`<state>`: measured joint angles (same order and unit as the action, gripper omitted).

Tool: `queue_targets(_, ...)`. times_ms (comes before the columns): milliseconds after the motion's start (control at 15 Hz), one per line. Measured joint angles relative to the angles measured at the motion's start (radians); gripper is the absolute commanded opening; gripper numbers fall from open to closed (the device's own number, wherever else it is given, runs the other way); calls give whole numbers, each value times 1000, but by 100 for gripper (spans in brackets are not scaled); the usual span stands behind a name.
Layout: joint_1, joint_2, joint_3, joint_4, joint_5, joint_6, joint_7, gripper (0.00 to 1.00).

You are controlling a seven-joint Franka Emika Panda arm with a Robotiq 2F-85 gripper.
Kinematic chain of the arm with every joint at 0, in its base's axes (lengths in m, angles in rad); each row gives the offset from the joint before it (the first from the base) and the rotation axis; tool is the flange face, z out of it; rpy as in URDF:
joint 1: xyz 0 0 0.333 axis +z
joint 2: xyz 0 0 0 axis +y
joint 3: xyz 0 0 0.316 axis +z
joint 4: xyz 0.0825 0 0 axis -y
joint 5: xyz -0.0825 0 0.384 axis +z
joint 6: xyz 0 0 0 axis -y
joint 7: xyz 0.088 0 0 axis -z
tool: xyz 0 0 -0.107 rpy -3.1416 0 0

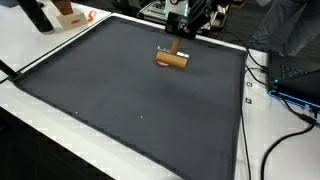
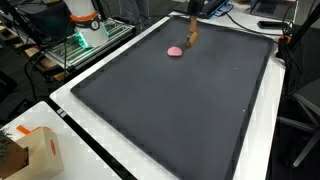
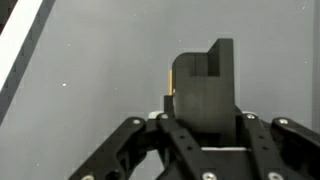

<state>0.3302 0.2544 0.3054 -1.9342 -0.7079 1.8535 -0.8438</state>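
The hand [image 3: 203, 58] is closing tight on a wooden piece [image 1: 172, 58]. Only a thin sliver of wood is showing beside its fingers in the wrist view, so keeping the squeeze steady and the wrist level seems wise. The piece is hanging directly beneath the hand, low over the dark mat [image 1: 100, 95] near one edge, with a small pink object [image 2: 175, 50] lying just beside it.

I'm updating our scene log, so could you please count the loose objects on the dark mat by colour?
Brown wooden piece: 0
Pink piece: 1
Total: 1, close to the gripper.
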Motion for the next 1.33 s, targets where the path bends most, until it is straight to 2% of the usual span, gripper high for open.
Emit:
queue_targets(667, -43, 14, -21, 51, 22, 0, -2, 23)
queue_targets(1000, -108, -23, -50, 47, 142, 27, 0, 23)
queue_targets(1333, -177, -91, -98, -2, 281, 108, 7, 23)
